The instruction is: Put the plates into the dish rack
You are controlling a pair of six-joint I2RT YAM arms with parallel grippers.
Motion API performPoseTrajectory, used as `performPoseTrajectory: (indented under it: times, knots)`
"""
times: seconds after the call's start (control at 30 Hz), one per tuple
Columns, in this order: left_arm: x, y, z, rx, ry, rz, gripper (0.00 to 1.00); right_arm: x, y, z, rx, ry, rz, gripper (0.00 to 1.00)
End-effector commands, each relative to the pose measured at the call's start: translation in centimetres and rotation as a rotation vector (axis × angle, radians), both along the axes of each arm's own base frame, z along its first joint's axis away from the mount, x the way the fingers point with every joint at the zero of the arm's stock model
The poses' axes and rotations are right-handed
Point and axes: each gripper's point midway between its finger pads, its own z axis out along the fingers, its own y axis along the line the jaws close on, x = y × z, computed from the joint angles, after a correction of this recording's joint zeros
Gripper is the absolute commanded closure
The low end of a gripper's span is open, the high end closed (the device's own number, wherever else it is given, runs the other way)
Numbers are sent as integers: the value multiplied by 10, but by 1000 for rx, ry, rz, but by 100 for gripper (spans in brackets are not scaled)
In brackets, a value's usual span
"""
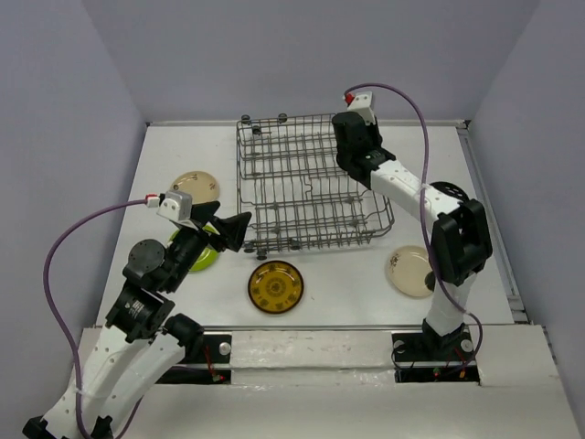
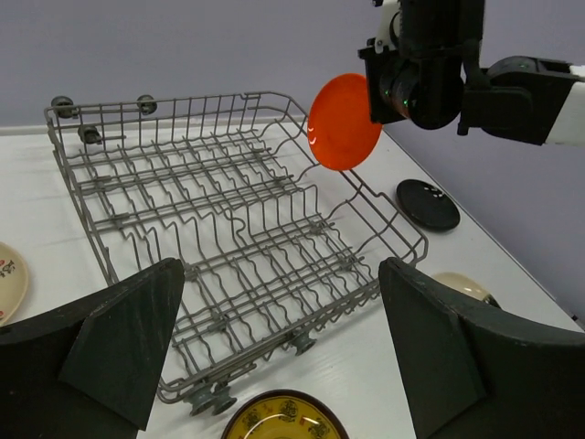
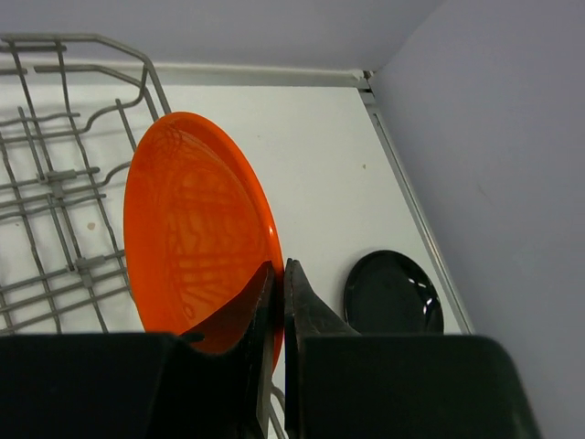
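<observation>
Right hand pinches the lower rim of the orange plate, holding it on edge over the right side wall of the dish rack. The plate looks light, stiff and glossy, so a narrow rim pinch may let it pivot or slip. Open tine rows lie just left of it, but the raised wall must be cleared first. Black plate lies flat near the right edge of the table. Left hand hovers spread wide at the rack's near side, holding nothing.
</observation>
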Motion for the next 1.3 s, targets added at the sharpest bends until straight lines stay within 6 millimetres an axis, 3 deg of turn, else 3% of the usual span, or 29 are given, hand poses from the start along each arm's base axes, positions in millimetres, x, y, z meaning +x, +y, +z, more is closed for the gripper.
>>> performPoseTrajectory:
  times: [0.0, 0.2, 0.5, 0.93, 1.0, 1.07, 1.1, 1.13, 1.27]
  knots:
    - [0, 8, 15, -39, -41, 43, 1, -2, 4, 24, -37, -48, -66, 93]
    - [-3, 7, 17, -47, -47, 38, 1, 3, 22, -7, -53, 17, -35, 93]
    - [-4, 6, 17, -42, -49, 31, 1, 11, 32, -50, -63, 101, -4, 93]
    - [-2, 6, 14, -36, -42, 34, 1, 13, 50, -91, -126, 168, 7, 92]
    - [-1, 6, 14, -35, -41, 36, 1, 13, 51, -91, -117, 162, 5, 83]
    - [-1, 5, 13, -34, -38, 36, 1, 13, 52, -86, -98, 150, 13, 67]
    - [0, 6, 13, -34, -38, 38, 1, 13, 53, -84, -87, 144, 17, 53]
    - [0, 6, 13, -34, -38, 38, 1, 13, 53, -80, -78, 139, 21, 47]
    - [0, 5, 12, -30, -34, 34, 1, 11, 60, -62, -13, 115, 79, 34]
